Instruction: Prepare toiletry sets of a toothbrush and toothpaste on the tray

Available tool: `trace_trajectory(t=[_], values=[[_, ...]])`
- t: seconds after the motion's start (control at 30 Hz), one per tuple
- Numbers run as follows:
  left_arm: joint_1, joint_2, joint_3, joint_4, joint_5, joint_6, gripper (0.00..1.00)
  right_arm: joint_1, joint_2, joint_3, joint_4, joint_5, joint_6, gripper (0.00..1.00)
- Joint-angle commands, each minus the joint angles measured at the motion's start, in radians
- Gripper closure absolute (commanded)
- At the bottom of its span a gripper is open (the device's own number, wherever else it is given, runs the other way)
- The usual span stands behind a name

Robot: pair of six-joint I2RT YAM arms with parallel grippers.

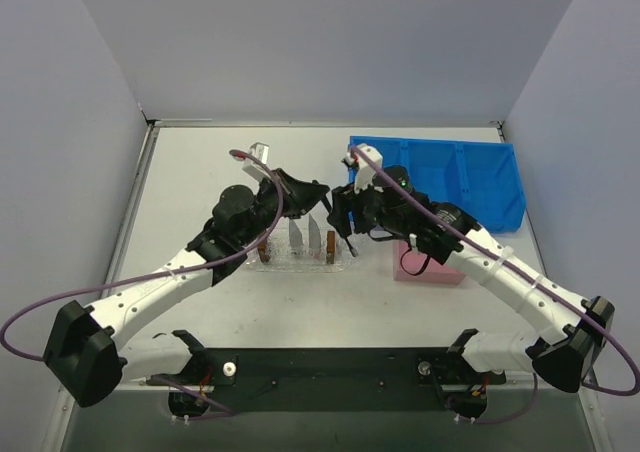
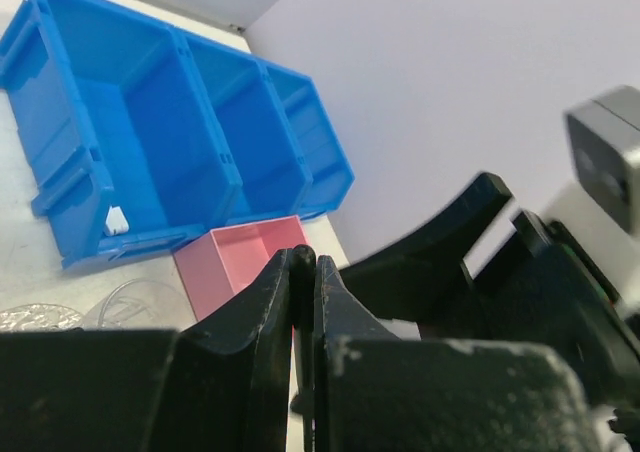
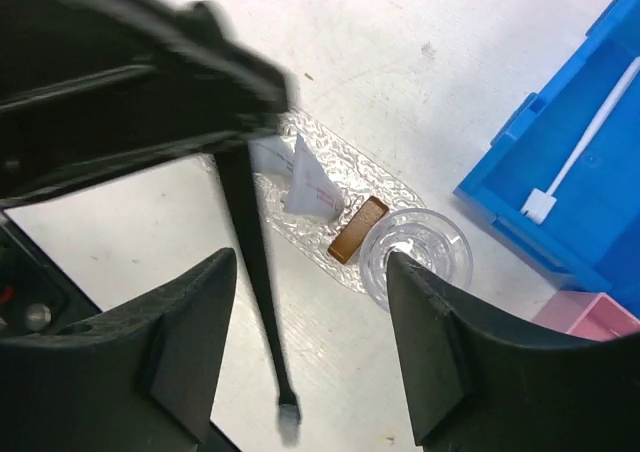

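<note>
Left claw [image 2: 303, 262] grasping black toothbrush [image 3: 258, 292]; right claw [image 3: 310, 262] released; cup [image 3: 415, 257], brown block [image 3: 357, 230] at tray [image 3: 345, 167] end

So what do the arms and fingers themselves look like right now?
Both the left arm and right arm have white link shells with black joints and black bases. A purple cable loops off each. The left fingers and right fingers are matte black, broad and tapering to the tips. The left ones show scuffed paint.
</note>
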Motion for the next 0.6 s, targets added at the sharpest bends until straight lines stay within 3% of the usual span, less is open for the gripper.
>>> trace_trajectory(t=[0.0, 0.33, 0.57], values=[[0.013, -0.149, -0.069, 0.119, -0.084, -0.054, 1.00, -0.138, -0.118, -0.061, 0.120, -0.299, 0.133, 0.42], [0.028, -0.358, -0.218, 0.150, -0.271, -0.149, 1.00, -0.206, -0.266, -0.278, 0.485, -0.476, 0.435, 0.39], [0.028, -0.447, -0.264, 0.170, -0.343, -0.197, 1.00, -0.210, -0.281, -0.338, 0.629, -0.531, 0.584, 0.39]])
